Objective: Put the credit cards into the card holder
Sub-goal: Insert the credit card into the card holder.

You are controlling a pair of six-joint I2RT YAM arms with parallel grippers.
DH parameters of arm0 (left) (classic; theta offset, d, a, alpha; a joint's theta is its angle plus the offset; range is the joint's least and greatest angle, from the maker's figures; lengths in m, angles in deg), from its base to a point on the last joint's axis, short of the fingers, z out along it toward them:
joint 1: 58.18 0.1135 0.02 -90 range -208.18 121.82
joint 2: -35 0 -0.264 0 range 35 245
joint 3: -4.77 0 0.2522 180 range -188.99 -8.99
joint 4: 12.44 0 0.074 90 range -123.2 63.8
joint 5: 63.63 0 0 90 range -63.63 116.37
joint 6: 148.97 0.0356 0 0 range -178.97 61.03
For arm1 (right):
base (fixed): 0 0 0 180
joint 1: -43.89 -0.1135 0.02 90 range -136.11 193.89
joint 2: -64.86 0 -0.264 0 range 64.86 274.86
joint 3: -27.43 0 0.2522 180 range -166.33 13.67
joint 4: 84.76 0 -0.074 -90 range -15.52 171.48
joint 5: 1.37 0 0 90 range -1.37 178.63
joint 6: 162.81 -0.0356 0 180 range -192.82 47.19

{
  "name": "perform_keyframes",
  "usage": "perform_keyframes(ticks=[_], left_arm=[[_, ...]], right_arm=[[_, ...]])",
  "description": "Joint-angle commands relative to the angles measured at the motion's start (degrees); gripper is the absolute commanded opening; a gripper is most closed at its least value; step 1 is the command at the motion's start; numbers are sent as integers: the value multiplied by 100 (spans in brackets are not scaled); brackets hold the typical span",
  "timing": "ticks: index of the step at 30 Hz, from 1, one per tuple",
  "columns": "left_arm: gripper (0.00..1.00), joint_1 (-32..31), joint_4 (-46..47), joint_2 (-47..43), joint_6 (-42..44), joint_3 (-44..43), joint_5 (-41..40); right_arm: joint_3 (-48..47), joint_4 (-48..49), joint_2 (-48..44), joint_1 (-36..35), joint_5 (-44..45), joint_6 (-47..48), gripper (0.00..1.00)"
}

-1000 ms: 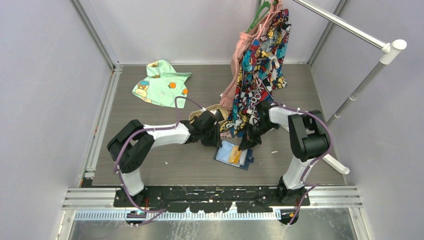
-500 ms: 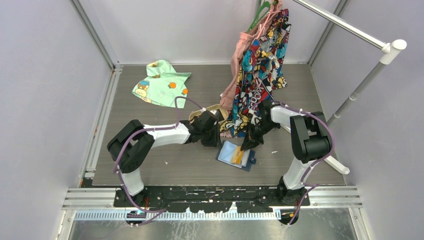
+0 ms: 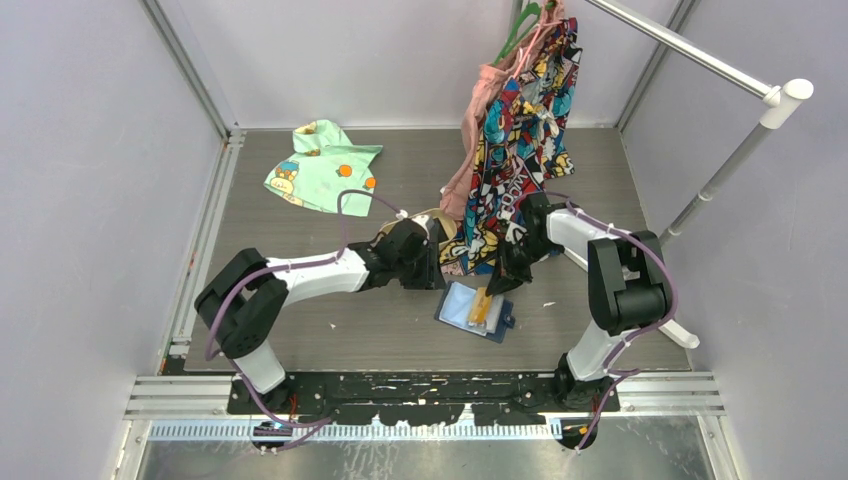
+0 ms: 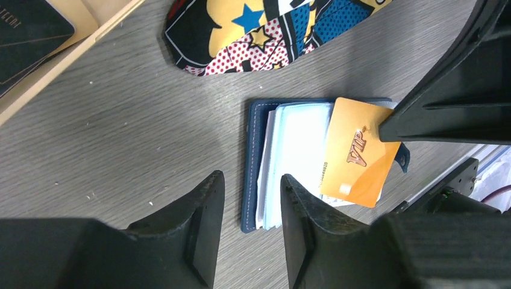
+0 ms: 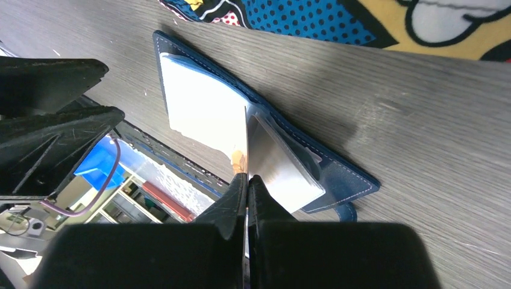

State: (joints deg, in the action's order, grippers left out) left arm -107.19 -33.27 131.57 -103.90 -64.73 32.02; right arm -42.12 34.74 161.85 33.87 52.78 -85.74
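Card point(image 4: 355, 150) tilted steeper — wallet point(image 4: 254, 162) shifted.

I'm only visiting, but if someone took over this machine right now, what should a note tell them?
Left fingers: open, holding nothing, poised by the card holder's left edge.
Right fingers: shut on the orange card, held over the open holder's right half.
Card holder: lying open on the table, pale pockets up.
Dark cards: in the tan tray behind the holder.
Done: one card picked up and brought to the holder.
Left: slide it into a pocket (I cannot tell if it has entered yet), then fetch the tray's cards.
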Motion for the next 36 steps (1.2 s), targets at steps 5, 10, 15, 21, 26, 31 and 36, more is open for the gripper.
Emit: perform_keyframes(ticks=[5, 10, 15, 21, 26, 31, 36], left_arm=[[46, -111, 334, 147, 19, -135, 199], [49, -142, 351, 418, 11, -295, 352], [47, -161, 157, 706, -64, -494, 438], [42, -188, 187, 825, -218, -562, 598], [31, -187, 15, 974, -301, -690, 613], [5, -187, -1, 1016, -332, -743, 585], [3, -187, 141, 794, -341, -563, 366]], right_arm=[[-355, -214, -202, 67, 317, 370, 1], [-295, -90, -347, 83, 452, 355, 1], [-323, -80, -195, 102, 435, 352, 1], [-345, -87, -42, 101, 435, 350, 1], [-353, -78, 10, 98, 452, 344, 1], [-360, -82, 57, 99, 431, 344, 1], [-395, -96, 116, 97, 361, 398, 1]])
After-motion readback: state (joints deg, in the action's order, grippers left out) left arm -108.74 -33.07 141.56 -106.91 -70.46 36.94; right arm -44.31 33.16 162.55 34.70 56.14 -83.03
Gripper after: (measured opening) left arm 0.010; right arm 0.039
